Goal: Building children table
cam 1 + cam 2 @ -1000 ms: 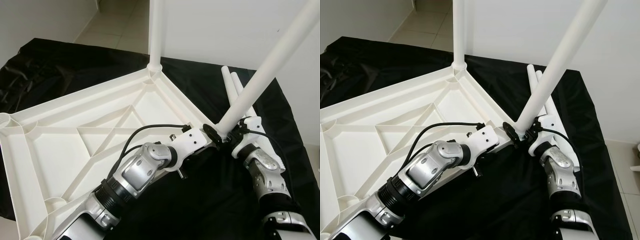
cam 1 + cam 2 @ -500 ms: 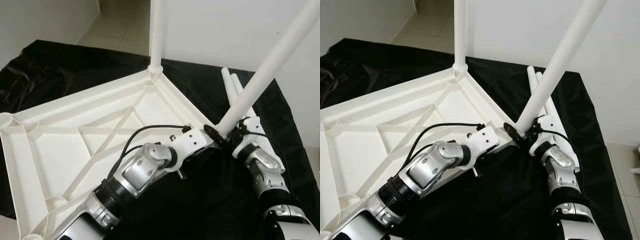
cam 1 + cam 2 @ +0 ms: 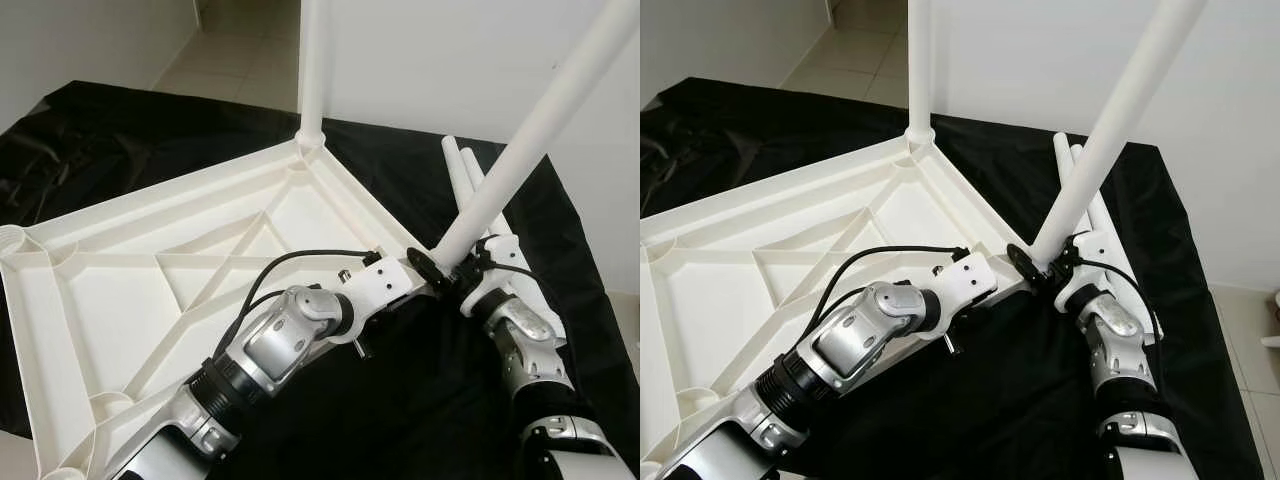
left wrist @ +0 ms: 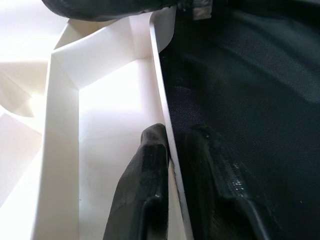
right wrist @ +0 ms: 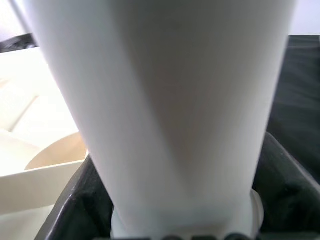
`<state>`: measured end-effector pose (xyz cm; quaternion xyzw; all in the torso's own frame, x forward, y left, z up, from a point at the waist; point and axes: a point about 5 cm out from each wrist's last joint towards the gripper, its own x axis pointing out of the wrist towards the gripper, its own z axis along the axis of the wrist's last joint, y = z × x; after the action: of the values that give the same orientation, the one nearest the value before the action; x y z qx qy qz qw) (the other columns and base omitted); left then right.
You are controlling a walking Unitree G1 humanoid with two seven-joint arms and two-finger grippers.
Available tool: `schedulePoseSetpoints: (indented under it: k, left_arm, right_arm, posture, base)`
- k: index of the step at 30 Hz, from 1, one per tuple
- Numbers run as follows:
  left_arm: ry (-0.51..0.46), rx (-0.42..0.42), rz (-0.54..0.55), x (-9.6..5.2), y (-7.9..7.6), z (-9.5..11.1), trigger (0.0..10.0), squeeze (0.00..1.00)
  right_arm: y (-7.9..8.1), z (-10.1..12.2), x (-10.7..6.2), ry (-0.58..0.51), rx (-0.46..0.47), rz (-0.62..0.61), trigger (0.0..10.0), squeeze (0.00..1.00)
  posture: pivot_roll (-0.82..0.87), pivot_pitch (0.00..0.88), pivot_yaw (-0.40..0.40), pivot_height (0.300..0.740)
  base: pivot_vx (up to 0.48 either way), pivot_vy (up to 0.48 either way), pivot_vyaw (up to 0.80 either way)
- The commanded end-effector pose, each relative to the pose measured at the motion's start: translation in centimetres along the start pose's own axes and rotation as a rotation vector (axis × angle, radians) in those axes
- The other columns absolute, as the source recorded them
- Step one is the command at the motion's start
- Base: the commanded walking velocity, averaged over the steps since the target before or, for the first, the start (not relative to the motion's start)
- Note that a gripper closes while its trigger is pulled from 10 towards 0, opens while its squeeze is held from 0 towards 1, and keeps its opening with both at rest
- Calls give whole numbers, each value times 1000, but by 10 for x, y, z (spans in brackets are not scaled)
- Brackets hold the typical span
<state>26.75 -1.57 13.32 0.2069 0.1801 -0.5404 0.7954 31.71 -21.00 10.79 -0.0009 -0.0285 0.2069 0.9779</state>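
My left gripper [image 4: 170,150] pinches the tabletop [image 3: 120,290] rim and my right gripper [image 3: 462,275] hugs 1 tilted leg [image 3: 520,150], which could jam crooked.

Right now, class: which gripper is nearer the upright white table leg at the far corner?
Right gripper, holding the tilted leg; the left gripper pinches the white tabletop rim, slightly farther from the upright leg.
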Motion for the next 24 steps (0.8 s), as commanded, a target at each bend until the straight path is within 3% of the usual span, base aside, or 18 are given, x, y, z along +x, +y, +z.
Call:
schedulePoseSetpoints:
  k: [1, 5, 13, 16, 18, 24]
  left_arm:
    - [103, -67, -116, 9, -17, -25, 10000, 0]
    - [102, -71, -115, 9, -17, -25, 10000, 0]
    - [104, -75, -119, 9, -18, -26, 10000, 0]
    - [105, -79, -120, 9, -19, -27, 10000, 0]
    - [105, -81, -120, 8, -19, -27, 10000, 0]
    - [105, -83, -116, 9, -19, -27, 10000, 0]
  right_arm:
    - [6, -15, -2, 73, 31, -53, 10000, 0]
    - [18, -12, 4, 66, 16, -112, 10000, 0]
    - [35, -11, 13, 64, 79, -229, 10000, 0]
    - [51, -7, 20, 29, 127, -400, 10000, 0]
    - [57, -6, 21, 29, 136, -450, 10000, 0]
    - [72, -5, 25, 39, 132, -485, 10000, 0]
  posture:
    - [-1, 90, -50, 740]
    - [0, 95, -51, 740]
    - [-3, 106, -50, 740]
    - [-1, 107, -53, 740]
    - [0, 108, -54, 740]
    - [1, 106, -53, 740]
  base:
    - [0, 0, 0]
    - [0, 0, 0]
    - [0, 0, 0]
    - [0, 0, 0]
    - [0, 0, 0]
    - [0, 0, 0]
